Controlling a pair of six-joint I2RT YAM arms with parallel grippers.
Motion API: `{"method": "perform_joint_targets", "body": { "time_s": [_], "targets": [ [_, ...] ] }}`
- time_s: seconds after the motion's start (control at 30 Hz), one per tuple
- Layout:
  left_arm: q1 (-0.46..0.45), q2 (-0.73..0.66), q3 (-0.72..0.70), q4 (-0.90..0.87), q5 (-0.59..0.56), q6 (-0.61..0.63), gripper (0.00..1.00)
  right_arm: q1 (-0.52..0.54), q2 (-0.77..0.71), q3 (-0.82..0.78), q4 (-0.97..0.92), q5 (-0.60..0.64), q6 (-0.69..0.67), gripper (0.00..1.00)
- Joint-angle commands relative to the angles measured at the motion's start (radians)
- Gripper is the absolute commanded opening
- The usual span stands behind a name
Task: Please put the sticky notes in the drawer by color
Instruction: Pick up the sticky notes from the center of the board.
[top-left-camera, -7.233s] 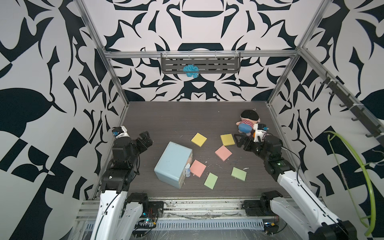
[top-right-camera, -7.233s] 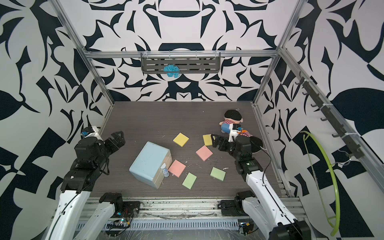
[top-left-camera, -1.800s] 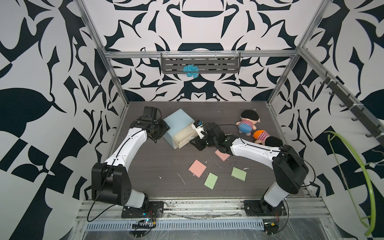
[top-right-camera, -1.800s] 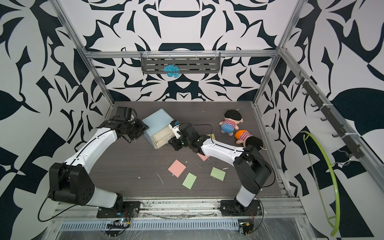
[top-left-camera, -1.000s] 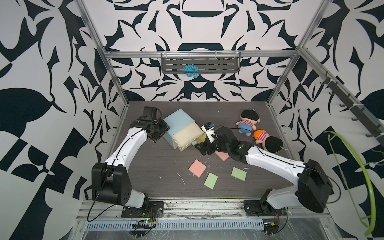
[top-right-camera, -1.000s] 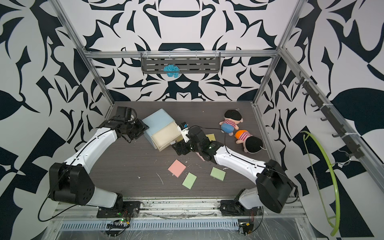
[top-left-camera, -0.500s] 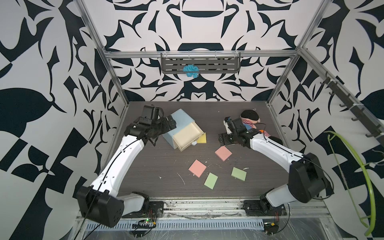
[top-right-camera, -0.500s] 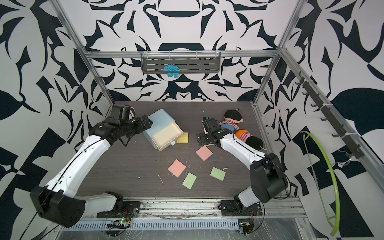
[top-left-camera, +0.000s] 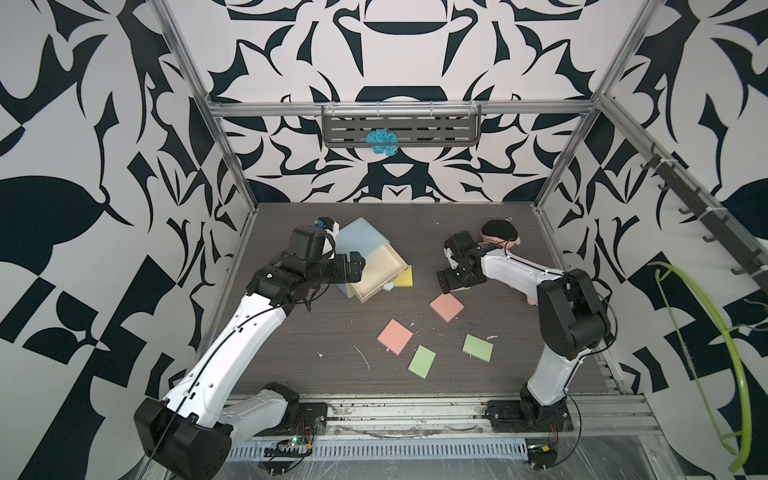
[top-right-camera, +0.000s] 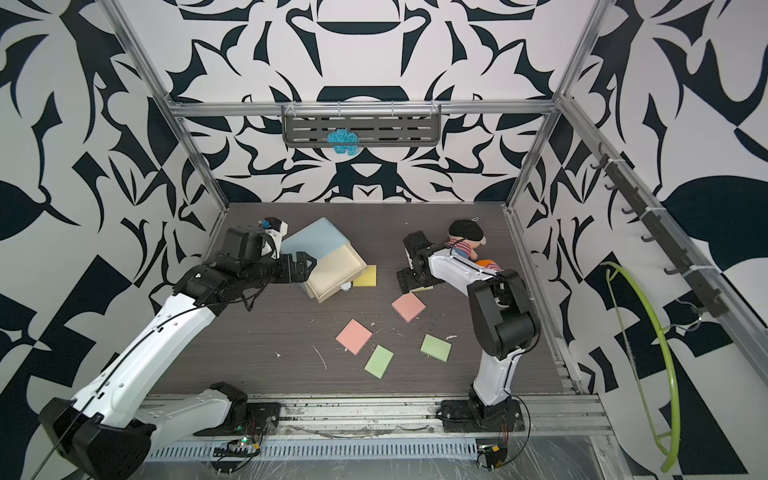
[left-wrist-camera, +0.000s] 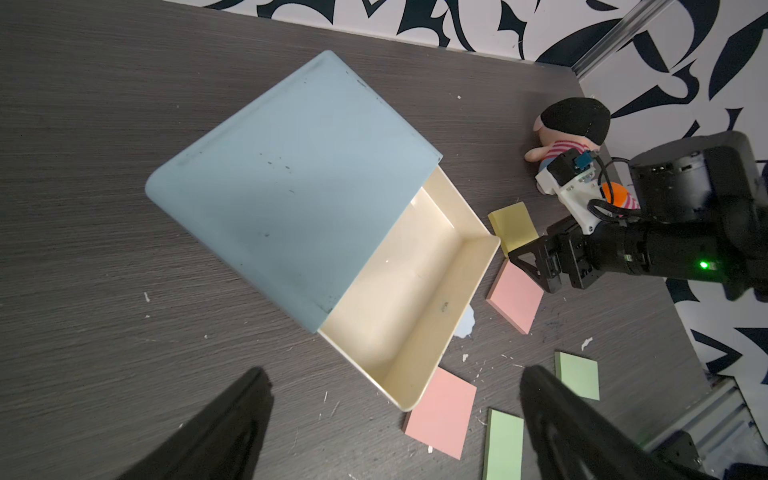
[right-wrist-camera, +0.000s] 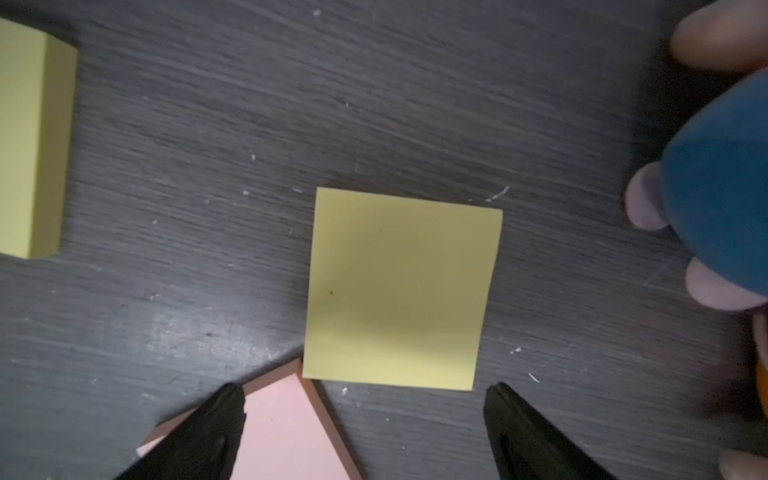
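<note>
The drawer is a pale blue chest at the back left. Its top cream tray is pulled out and bare inside. My left gripper hangs open above the chest's near corner, holding nothing. One yellow sticky note lies by the tray's front. My right gripper hovers open just over another yellow one, apart from it. Two pink notes and two green notes lie nearer the front.
Two plush dolls lie at the back right, close behind my right arm. The patterned side walls stand near both arms. Small white scraps dot the dark wooden table.
My right arm has drawn away from the drawer's front to the right, over the second yellow note. My left gripper has opened wide and lifted above the chest.
</note>
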Motion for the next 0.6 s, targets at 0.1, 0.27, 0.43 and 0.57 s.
{"method": "perform_joint_targets", "body": {
  "time_s": [0.1, 0.27, 0.43, 0.57],
  "targets": [
    [-0.003, 0.009, -0.013, 0.045, 0.022, 0.024, 0.99, -0.018, 0.056, 0.069, -0.027, -0.008, -0.011, 0.95],
    [-0.003, 0.01, -0.019, 0.055, 0.035, 0.031, 0.99, -0.033, 0.084, 0.08, -0.027, -0.015, -0.005, 0.95],
    [-0.003, 0.011, -0.022, 0.056, 0.054, 0.046, 0.99, -0.039, 0.109, 0.085, -0.027, -0.006, -0.01, 0.89],
    [-0.003, 0.003, -0.025, 0.059, 0.065, 0.06, 0.99, -0.039, 0.119, 0.086, -0.027, 0.008, -0.015, 0.83]
  ]
}}
